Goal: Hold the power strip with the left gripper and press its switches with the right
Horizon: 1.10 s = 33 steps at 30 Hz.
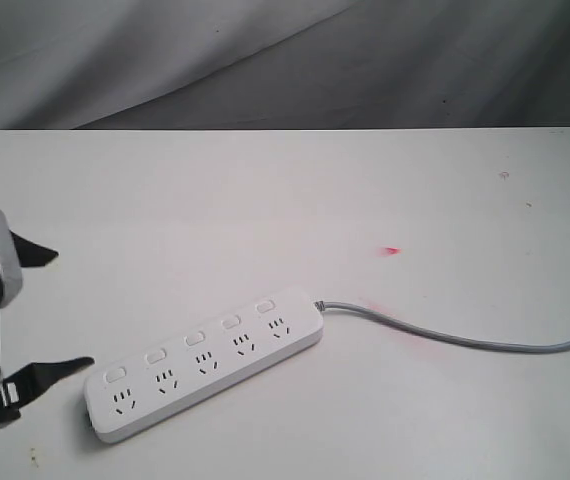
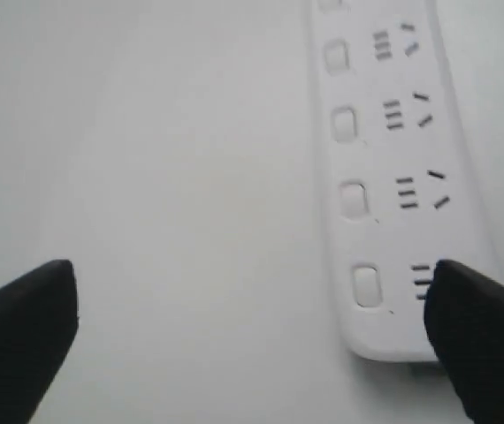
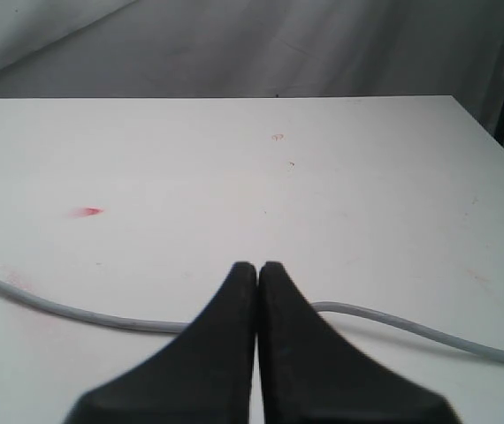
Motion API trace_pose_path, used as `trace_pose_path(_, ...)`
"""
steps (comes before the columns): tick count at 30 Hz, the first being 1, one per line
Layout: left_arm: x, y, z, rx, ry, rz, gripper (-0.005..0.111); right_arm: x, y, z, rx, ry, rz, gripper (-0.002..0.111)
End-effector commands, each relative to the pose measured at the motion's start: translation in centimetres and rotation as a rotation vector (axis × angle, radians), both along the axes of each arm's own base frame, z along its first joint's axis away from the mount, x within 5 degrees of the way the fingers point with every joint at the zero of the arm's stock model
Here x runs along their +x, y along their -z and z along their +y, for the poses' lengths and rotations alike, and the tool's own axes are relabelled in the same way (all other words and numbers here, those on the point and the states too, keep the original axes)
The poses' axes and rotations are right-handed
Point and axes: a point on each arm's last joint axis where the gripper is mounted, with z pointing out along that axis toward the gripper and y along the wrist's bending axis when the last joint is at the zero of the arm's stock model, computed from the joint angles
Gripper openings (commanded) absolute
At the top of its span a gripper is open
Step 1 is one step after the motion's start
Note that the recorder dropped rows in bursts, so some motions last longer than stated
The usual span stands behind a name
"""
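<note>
Left gripper (image 1: pixel 75 310) fingers stand wide apart, empty, just beside one end of the power strip (image 1: pixel 205 362), which lies diagonally on the table (image 1: pixel 265 200). Right gripper (image 3: pixel 257 269) fingers closed, empty, farther off over the cable (image 1: pixel 485 345).

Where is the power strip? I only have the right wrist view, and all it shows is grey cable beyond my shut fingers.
Observer: The power strip lies flat on the table, running diagonally in the exterior view. Its cable leaves the end on your side.
Operator: Does the left gripper have it?
Observer: Not yet. The left gripper is open, at the strip's cable-free end.
Operator: How is it lined up?
Observer: In the left wrist view, one finger overlaps the strip's end beside the last socket. The other finger is well off to the side, over bare table.
</note>
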Motion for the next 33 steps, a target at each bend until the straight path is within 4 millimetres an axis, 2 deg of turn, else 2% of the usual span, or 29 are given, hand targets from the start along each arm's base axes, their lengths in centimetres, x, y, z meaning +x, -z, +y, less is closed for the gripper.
trace_pose_path(1, -2.4, -4.3, -0.1, 0.033, 0.011, -0.230, 0.105, 0.0, 0.0, 0.0, 0.005, 0.007, -0.017, 0.000)
trace_pose_path(4, -3.8, -6.4, 0.0, 0.049, -0.009, -0.360, 0.105, 0.0, 0.0, 0.0, 0.005, 0.007, -0.017, 0.000)
trace_pose_path(7, -5.0, -7.7, 0.0, 0.041, -0.019, -0.437, 0.104, 0.0, 0.0, 0.0, 0.005, 0.007, -0.017, 0.000)
trace_pose_path(10, -6.3, -8.7, -0.2, -0.015, -0.044, -0.481, 0.096, 0.0, 0.0, 0.0, 0.004, 0.006, -0.017, 0.000)
trace_pose_path(12, -7.1, -9.3, -0.3, -0.033, -0.046, -0.514, 0.081, 0.0, 0.0, 0.0, 0.004, 0.006, -0.017, 0.000)
trace_pose_path(18, -9.0, -10.6, -0.5, -0.053, -0.033, -0.612, 0.021, 0.0, 0.0, 0.0, 0.004, 0.006, -0.017, 0.000)
trace_pose_path(20, -9.5, -10.9, -0.5, -0.051, -0.036, -0.644, 0.004, 0.0, 0.0, 0.0, 0.004, 0.006, -0.017, 0.000)
trace_pose_path(21, -9.8, -11.1, -0.5, -0.051, -0.035, -0.661, 0.000, 0.0, 0.0, 0.0, 0.004, 0.006, -0.017, 0.000)
trace_pose_path(24, -10.8, -11.5, -0.6, -0.149, -0.086, -0.663, 0.001, 0.0, 0.0, 0.0, 0.004, 0.006, -0.017, 0.000)
trace_pose_path(30, -12.4, -12.4, -0.7, -0.706, -0.332, -0.464, 0.001, 0.0, 0.0, 0.0, 0.004, 0.006, -0.017, 0.000)
trace_pose_path(33, -13.0, -12.7, -0.6, -0.737, -0.347, -0.492, 0.001, 0.0, 0.0, 0.0, 0.004, 0.006, -0.017, 0.000)
